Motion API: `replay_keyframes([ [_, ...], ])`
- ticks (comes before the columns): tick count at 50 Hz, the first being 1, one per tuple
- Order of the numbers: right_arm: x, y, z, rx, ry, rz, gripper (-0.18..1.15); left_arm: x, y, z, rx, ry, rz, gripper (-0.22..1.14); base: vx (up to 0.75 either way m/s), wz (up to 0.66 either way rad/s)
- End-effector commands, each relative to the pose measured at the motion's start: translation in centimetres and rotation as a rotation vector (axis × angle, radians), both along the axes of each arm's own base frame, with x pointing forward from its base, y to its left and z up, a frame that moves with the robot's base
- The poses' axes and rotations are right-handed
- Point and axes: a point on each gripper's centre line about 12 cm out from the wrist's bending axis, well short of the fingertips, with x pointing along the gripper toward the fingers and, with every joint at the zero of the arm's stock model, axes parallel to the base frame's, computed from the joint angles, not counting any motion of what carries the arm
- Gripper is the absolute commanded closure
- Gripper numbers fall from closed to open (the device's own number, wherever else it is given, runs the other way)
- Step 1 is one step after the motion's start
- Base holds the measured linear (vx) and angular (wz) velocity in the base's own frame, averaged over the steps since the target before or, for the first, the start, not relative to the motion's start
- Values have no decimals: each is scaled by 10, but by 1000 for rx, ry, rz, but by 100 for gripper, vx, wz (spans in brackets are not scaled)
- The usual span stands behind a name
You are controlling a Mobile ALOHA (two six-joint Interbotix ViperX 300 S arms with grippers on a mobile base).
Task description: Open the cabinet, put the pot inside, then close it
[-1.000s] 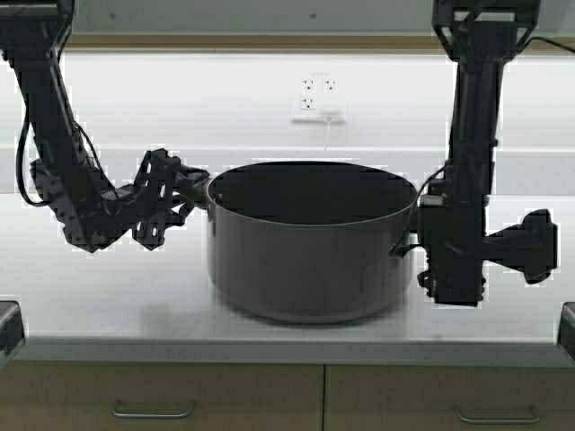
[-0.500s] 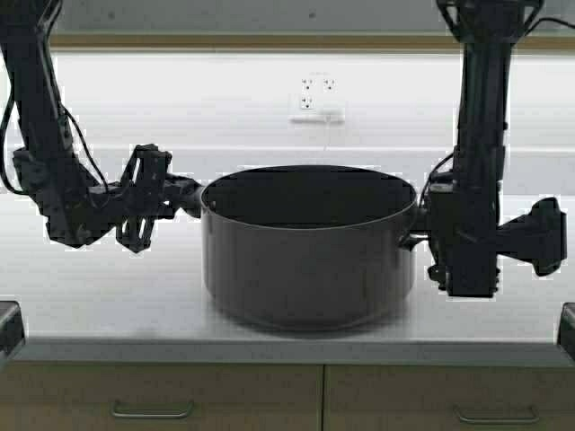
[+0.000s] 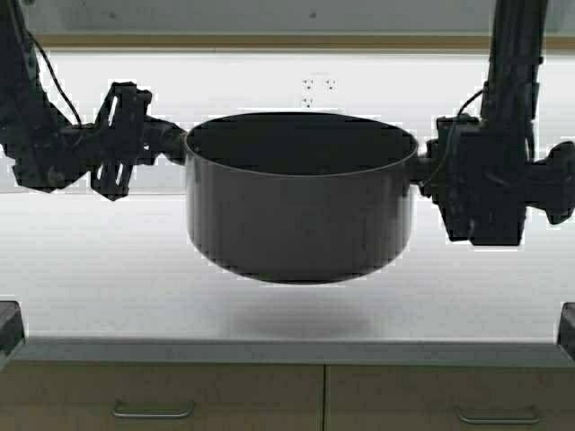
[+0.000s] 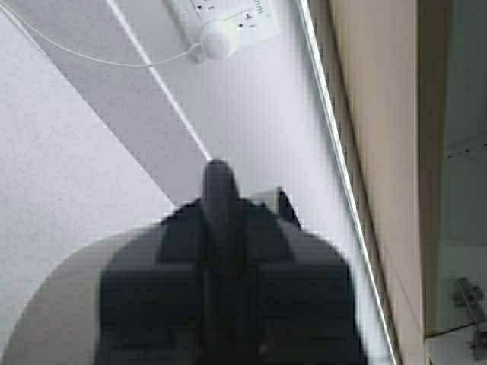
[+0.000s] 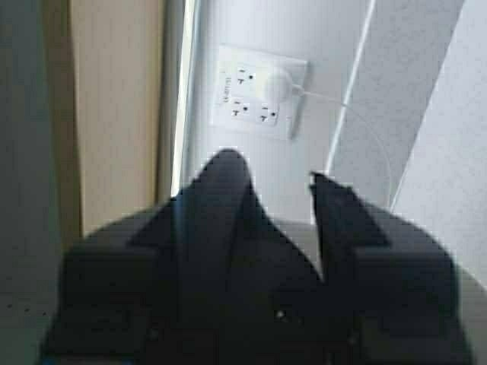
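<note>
The dark grey pot (image 3: 301,211) hangs in the air above the white countertop (image 3: 90,287), its shadow on the surface below it. My left gripper (image 3: 172,144) is shut on the pot's left rim handle, and my right gripper (image 3: 426,168) is shut on the right one. Both handles are hidden by the fingers. The cabinet shows only as a tan bottom edge (image 3: 269,40) at the top of the high view. In the left wrist view its tan underside (image 4: 380,114) and grey inside with a hinge (image 4: 466,296) appear beyond my left gripper (image 4: 249,190). The right wrist view shows my right gripper (image 5: 274,171) below the cabinet (image 5: 114,114).
A white wall outlet (image 3: 319,85) with a plugged-in cord sits behind the pot, also seen as outlet (image 4: 228,26) and outlet (image 5: 259,91). Tan drawers with bar pulls (image 3: 153,411) run under the counter's front edge.
Both arms have risen together and lifted the pot off the countertop; it now hangs well above the surface, higher in the high view than before.
</note>
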Motion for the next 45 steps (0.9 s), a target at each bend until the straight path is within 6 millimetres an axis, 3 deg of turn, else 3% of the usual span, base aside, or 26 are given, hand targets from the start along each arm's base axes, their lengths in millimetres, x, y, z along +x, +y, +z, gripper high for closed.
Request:
replay_keyframes([
  [1,-7,3,52,87,-112,51,90,-16,-5,50,-43,-102,15,87,0,0],
  [15,-26,-2,91,98,-133,90,90,-46,-25,89,-17,-103,19,87,0,1],
  [26,-30,1,122,123,-150,127,90,-58,-29,123,-37,-104,50,87,0,0],
  [45,-27,8,209,88,-190,164,90,-66,-33,195,4,-104,93,87,0,0],
])
